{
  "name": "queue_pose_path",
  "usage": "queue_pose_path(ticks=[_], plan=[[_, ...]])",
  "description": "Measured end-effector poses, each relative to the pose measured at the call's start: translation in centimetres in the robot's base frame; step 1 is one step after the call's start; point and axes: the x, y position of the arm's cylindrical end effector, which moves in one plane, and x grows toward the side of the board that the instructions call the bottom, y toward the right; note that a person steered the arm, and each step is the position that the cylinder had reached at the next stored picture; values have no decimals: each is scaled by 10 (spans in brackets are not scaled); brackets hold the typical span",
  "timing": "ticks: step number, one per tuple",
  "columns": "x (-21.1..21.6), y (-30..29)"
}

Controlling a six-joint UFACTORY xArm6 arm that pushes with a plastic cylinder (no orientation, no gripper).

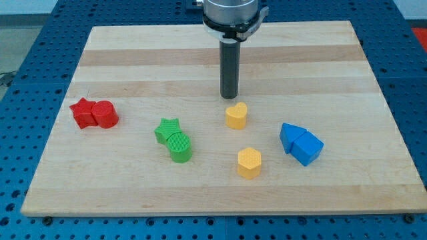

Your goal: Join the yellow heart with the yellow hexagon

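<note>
Just above the yellow heart (236, 115), my tip (229, 98) stands upright.

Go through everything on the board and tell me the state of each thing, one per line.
my tip: just above the yellow heart, toward the view's top
yellow heart: apart from the hexagon
yellow hexagon: alone, below the heart
red blocks: touching pair
green blocks: touching pair
blue blocks: touching pair
</note>
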Motion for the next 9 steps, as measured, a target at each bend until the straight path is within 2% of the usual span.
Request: queue_pose_path(ticks=[1,5,7,8,9], plan=[[3,2],[93,2],[39,-20],[11,-8],[19,12]])
